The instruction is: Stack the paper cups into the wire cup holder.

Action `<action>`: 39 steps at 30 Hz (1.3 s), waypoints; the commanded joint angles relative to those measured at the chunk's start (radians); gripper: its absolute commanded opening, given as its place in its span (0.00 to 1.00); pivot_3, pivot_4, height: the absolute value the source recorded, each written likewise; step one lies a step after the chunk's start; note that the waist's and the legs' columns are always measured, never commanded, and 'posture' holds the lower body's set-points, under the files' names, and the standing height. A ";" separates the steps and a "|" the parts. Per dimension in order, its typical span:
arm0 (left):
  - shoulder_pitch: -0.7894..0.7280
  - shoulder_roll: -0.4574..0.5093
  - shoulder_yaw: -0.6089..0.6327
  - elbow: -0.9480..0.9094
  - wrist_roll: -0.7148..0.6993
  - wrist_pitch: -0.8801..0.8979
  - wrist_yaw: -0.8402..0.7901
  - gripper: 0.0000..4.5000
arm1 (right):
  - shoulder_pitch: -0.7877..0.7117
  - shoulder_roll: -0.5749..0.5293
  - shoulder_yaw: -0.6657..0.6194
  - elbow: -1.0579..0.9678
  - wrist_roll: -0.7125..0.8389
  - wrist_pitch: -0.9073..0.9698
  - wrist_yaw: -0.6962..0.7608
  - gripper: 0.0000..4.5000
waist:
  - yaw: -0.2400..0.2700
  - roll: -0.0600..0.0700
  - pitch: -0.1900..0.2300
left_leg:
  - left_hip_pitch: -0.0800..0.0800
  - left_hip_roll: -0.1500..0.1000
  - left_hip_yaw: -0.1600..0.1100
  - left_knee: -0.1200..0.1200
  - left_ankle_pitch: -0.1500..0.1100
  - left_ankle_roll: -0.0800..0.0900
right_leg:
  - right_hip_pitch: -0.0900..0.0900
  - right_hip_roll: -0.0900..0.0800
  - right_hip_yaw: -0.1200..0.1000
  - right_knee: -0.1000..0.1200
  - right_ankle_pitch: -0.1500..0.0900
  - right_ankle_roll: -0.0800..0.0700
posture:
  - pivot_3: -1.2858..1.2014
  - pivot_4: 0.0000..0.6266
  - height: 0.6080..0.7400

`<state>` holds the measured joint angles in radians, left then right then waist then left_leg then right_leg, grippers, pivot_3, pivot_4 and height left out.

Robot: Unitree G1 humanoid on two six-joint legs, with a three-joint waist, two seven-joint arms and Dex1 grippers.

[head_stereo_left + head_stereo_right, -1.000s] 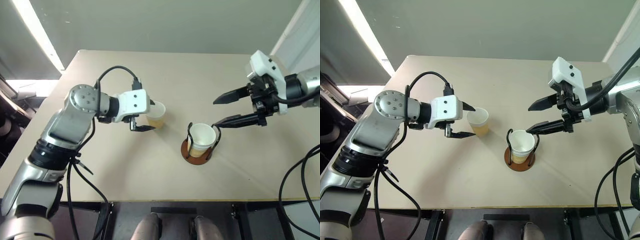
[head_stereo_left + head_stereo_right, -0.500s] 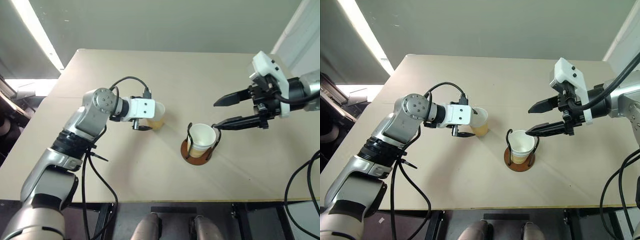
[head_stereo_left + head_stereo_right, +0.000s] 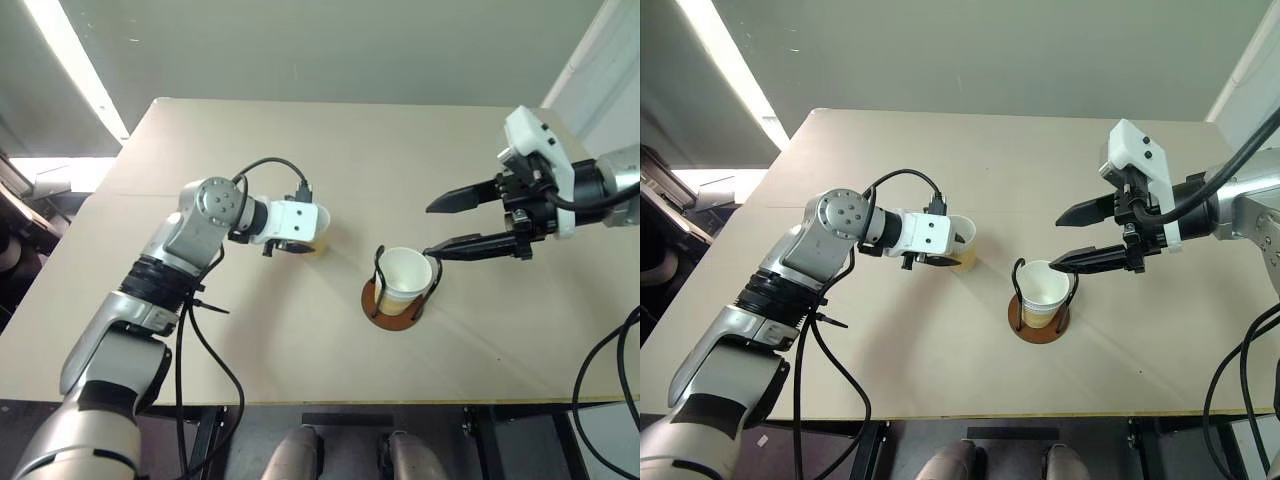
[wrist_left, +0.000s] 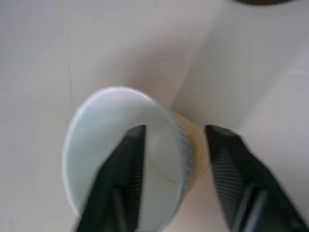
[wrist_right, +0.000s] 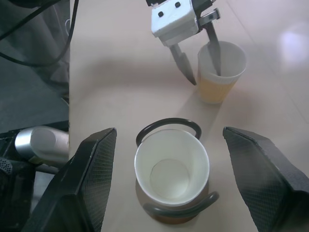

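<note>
Right wrist view: on the tabletop (image 5: 120,58), the wire cup holder (image 5: 170,126) carries one paper cup (image 5: 171,168). At 1 o'clock from it, the left claw (image 5: 200,58) straddles the loose cup's (image 5: 221,72) wall, not yet clamped; right claw (image 3: 447,223) gapes empty. Light, crushable paper: pinch the rim gently. Any third cup is hidden.

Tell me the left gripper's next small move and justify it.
Probably finish closing. The left gripper straddles the wall of the loose ribbed tan paper cup, one finger inside, one outside with a gap showing. Once it grips, lift toward the black wire cup holder with the reddish disc base, which already holds a cup.
</note>
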<state>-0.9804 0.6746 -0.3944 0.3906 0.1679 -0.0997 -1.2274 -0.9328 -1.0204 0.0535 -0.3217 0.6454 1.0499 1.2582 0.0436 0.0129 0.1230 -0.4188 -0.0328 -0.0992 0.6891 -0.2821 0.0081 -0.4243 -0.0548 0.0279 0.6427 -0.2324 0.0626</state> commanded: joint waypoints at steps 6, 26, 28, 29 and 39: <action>-0.054 0.007 0.089 -0.097 -0.168 0.050 -0.155 0.00 | 0.061 0.020 -0.127 0.081 0.023 -0.169 0.022 0.81 | 0.002 0.000 0.000 | -0.001 0.000 0.000 0.001 0.000 0.000 | 0.000 0.000 0.000 0.001 0.000 0.000 | 0.52 0.24 1.00; -0.241 -0.045 0.117 -0.321 -0.394 0.401 -0.321 0.00 | 0.284 -0.124 -0.240 0.163 0.042 -0.323 0.173 0.81 | 0.007 0.000 0.000 | -0.001 0.000 0.001 0.002 0.000 0.000 | 0.001 0.000 0.000 0.002 0.001 0.001 | 0.52 0.24 1.00; -0.258 -0.063 0.117 -0.320 -0.410 0.425 -0.327 0.00 | 0.296 -0.120 -0.246 0.159 0.042 -0.325 0.166 0.81 | 0.007 0.000 0.000 | -0.001 0.000 0.001 0.002 0.000 0.000 | 0.001 0.000 0.000 0.002 0.001 0.001 | 0.52 0.24 1.00; -0.273 -0.079 0.112 -0.316 -0.419 0.436 -0.332 0.00 | 0.307 -0.116 -0.252 0.153 0.042 -0.327 0.161 0.81 | 0.007 0.000 0.000 | -0.001 0.000 0.001 0.002 0.000 0.000 | 0.001 0.000 0.000 0.002 0.001 0.001 | 0.52 0.24 1.00; -0.302 -0.178 0.042 -0.318 -0.451 0.483 -0.382 0.00 | 0.383 -0.122 -0.310 0.110 0.055 -0.328 0.120 0.81 | 0.009 0.000 0.000 | -0.001 0.001 0.002 0.003 0.000 0.001 | 0.002 0.000 0.000 0.002 0.001 0.002 | 0.52 0.24 1.00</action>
<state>-1.2795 0.4953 -0.3516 0.1049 -0.2607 0.3766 -1.5721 -0.5492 -1.1226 -0.1982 -0.1810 0.6743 0.7273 1.3881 0.0528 0.0128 0.1229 -0.4194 -0.0323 -0.0976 0.6921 -0.2824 0.0087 -0.4223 -0.0551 0.0280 0.6452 -0.2313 0.0644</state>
